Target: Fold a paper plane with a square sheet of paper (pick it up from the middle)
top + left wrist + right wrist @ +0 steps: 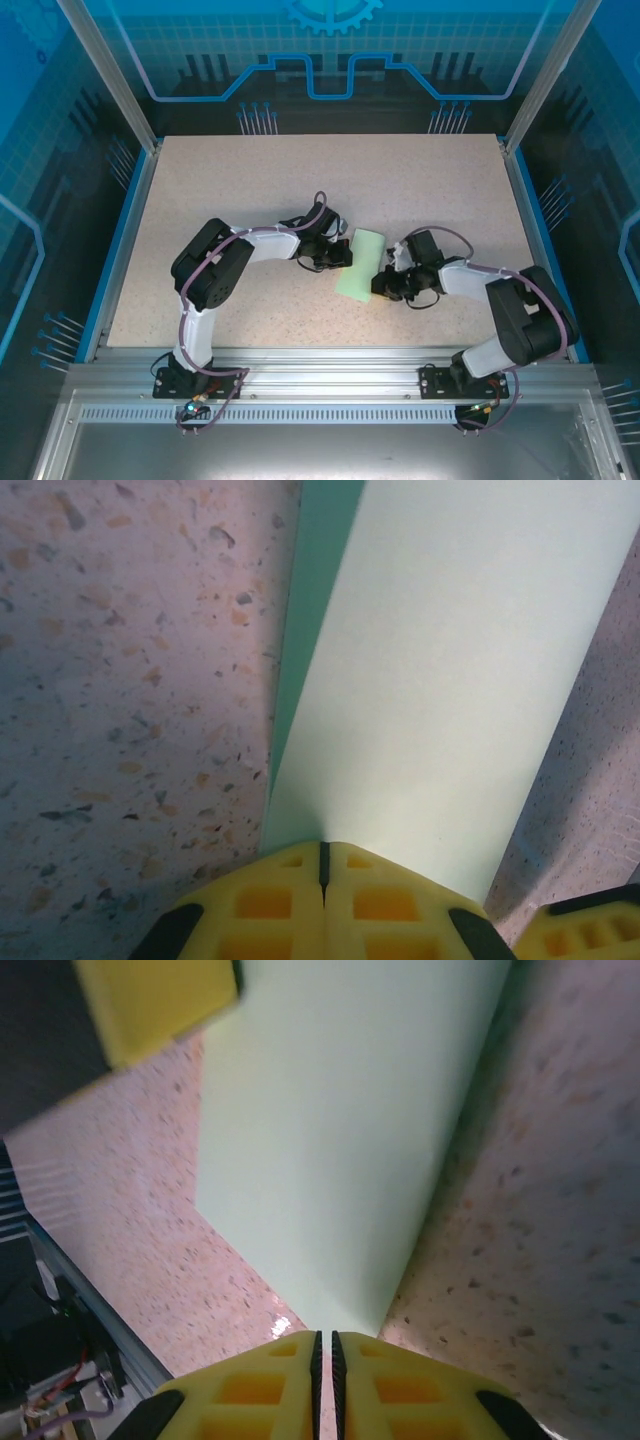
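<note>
Sheet of paper (362, 262): pale mint green, a narrow folded oblong. It lies near the middle of the table (250, 180), slightly towards the near edge, with its long sides running from near edge to far edge at a slight slant.

Left gripper (343, 257): at the paper's left long side. In the left wrist view its yellow fingers (270, 900) are pressed together, and the paper runs out from between the tips, so the edge is pinched.

Right gripper (383, 283): at the paper's near right corner. In the right wrist view its fingers (400, 1390) show only a hairline slit, and the paper's corner enters at the tips, not yet gripped.
</note>
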### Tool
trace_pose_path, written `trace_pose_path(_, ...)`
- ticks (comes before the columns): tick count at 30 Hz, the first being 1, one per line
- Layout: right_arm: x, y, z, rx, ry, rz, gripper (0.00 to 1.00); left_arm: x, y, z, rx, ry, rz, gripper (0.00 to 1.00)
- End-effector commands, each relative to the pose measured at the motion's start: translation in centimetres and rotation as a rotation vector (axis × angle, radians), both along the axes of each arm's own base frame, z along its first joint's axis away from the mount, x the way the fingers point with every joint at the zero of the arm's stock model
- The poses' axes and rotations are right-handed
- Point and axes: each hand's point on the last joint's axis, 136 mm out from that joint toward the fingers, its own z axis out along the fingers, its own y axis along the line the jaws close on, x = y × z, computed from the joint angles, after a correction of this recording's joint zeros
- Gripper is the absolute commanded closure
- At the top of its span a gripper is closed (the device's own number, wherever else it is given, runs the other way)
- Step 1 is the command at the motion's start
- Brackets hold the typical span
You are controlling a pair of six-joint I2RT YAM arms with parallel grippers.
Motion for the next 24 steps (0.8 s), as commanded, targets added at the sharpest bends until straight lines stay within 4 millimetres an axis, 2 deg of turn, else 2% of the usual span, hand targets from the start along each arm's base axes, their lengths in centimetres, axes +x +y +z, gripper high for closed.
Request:
trace_pose_path(1, 2.2, 0.1, 2.6, 0.05, -0.071, -0.002, 0.86, -2.0, 1.5, -3.7, 0.11, 0.087, -0.015, 1.0)
trace_pose_path(5, 3.5, 0.5, 2.8, 0.074, -0.08, 0.002, 0.85, -2.0, 1.4, -3.6, 0.11, 0.09, -0.015, 1.0)
trace_pose_path(8, 3.8, 0.7, 2.0, 0.085, -0.062, 0.005, 0.85, -2.0, 1.4, -3.6, 0.109, 0.089, -0.014, 1.0)
trace_pose_path(11, 3.6, 0.8, 0.7, 0.082, -0.033, 0.004, 0.85, -2.0, 1.5, -3.7, 0.111, 0.093, -0.015, 1.0)
trace_pose_path(18, 2.1, -0.8, -3.2, -0.023, 0.062, -0.01, 0.85, -2.1, 1.6, -3.7, 0.115, 0.094, -0.017, 1.0)
trace_pose_path(21, 2.1, -1.2, -3.7, -0.056, 0.083, -0.016, 0.85, -2.1, 1.6, -3.8, 0.117, 0.095, -0.018, 1.0)
trace_pose_path(24, 2.5, -1.2, -3.0, -0.059, 0.072, -0.018, 0.85, -2.1, 1.6, -3.7, 0.118, 0.094, -0.02, 1.0)
